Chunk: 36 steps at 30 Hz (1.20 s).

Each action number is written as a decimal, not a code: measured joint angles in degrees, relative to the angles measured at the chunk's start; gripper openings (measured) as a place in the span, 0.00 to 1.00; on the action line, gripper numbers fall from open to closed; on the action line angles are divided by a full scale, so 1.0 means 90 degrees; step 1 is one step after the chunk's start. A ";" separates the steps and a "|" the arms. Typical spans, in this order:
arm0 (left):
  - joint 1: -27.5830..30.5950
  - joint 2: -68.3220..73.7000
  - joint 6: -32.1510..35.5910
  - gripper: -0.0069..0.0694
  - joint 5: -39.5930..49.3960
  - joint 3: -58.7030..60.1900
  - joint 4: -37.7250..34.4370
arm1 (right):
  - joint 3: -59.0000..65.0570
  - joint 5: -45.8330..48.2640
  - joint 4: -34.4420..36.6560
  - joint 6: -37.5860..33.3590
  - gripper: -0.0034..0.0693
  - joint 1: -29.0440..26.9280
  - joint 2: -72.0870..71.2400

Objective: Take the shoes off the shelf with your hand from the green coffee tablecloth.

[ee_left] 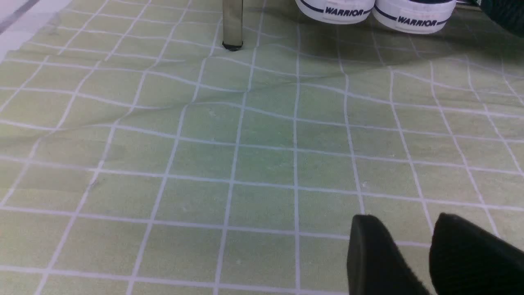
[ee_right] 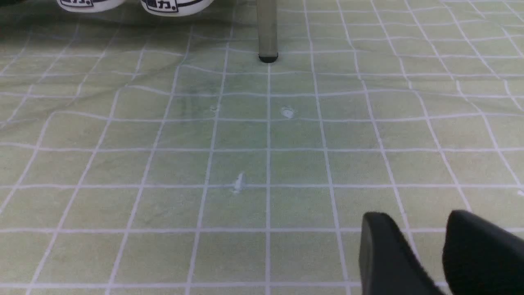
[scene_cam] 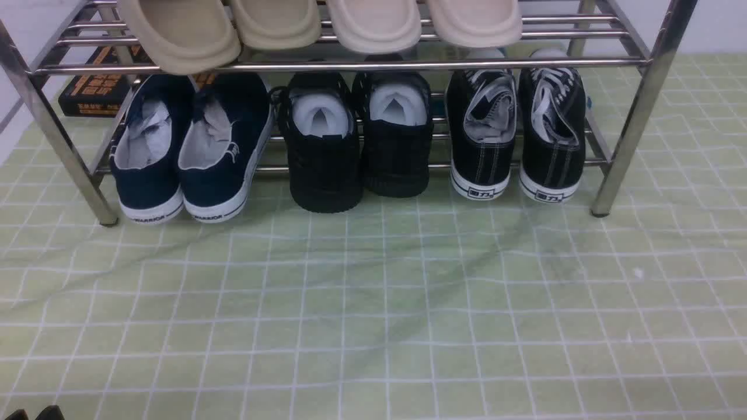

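The black canvas sneakers (scene_cam: 516, 137) with white laces stand heels out on the lower tier at the right end of the silver shelf (scene_cam: 350, 65). Their white heel soles show in the right wrist view (ee_right: 135, 5). The shelf stands on the green tablecloth (scene_cam: 373, 303). My left gripper (ee_left: 403, 219) is low over bare cloth, jaws apart and empty; its tips show in the front view (scene_cam: 35, 413). My right gripper (ee_right: 413, 215) is also over bare cloth, jaws apart and empty, short of the shelf's right leg (ee_right: 268, 32). No jointed hand is in view.
A navy white-soled pair (scene_cam: 187, 151) and an all-black pair (scene_cam: 356, 140) share the lower tier. Several beige slippers (scene_cam: 327, 23) lie on the upper tier. A black box with orange print (scene_cam: 96, 87) sits behind the shelf's left end. The left leg (ee_left: 232, 24) stands ahead of my left gripper.
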 joint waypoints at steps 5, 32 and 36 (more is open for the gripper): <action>0.0000 0.0000 0.0000 0.41 0.0000 0.0000 0.0000 | 0.0000 0.0000 0.0000 0.0000 0.37 0.0000 0.0000; 0.0000 0.0000 0.0000 0.41 0.0000 0.0000 0.0000 | 0.0000 0.0000 0.0000 0.0000 0.37 0.0000 0.0000; 0.0000 0.0000 0.0000 0.41 0.0000 0.0000 0.0000 | 0.0000 -0.0006 0.0205 0.0065 0.37 0.0000 0.0000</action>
